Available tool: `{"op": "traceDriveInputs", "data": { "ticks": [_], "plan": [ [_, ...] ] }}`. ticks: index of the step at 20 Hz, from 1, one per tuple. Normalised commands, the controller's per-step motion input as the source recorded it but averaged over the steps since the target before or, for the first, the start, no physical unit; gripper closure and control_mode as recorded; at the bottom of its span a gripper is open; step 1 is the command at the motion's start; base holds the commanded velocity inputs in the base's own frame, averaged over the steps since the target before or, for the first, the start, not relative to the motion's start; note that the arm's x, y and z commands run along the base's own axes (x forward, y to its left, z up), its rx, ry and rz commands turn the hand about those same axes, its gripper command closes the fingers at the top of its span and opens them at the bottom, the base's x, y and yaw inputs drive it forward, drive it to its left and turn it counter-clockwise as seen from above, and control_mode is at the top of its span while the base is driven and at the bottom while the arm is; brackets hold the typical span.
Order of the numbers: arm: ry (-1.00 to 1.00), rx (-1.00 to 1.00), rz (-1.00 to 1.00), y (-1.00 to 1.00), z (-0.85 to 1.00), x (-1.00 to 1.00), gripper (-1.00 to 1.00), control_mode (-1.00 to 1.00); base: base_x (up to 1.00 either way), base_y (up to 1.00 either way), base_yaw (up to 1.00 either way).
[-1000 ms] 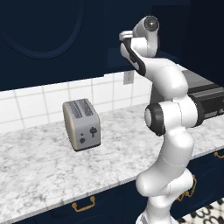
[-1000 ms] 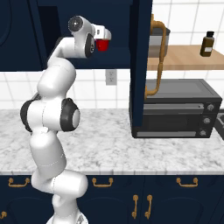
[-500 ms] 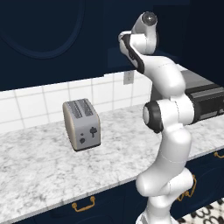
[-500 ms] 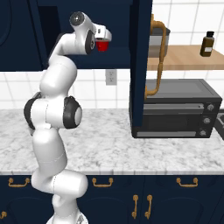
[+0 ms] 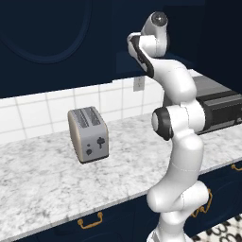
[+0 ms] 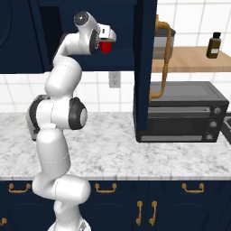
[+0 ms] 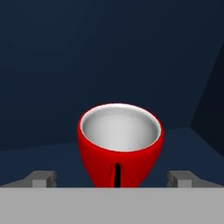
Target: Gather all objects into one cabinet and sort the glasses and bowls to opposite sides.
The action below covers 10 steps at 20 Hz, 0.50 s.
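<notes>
- Up high in the left base view, the white arm reaches toward the navy cabinet at 12 o'clock; its hand is turned away, so the jaws cannot be judged from this side. A grey toaster stands on the marble counter at 9 o'clock of the arm.
- From the right base view, the red cup stands inside the open cabinet, on its shelf, with the open gripper at it. A black oven sits at 4 o'clock of the cup.
- Through the hand view, the red cup sits upright between the fingertips, jaws open around it, its grey inside showing, with the navy shelf behind.
</notes>
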Motion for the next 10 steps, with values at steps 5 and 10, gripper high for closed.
{"op": "traceDriveInputs", "data": {
  "ticks": [5,10],
  "plan": [
    [0.00,0.00,-0.02,0.00,0.00,0.01,1.00,-1.00,0.00,0.00,0.00],
    [0.00,0.00,-0.01,0.00,0.00,0.00,1.00,-1.00,0.00,0.00,0.00]
  ]
}}
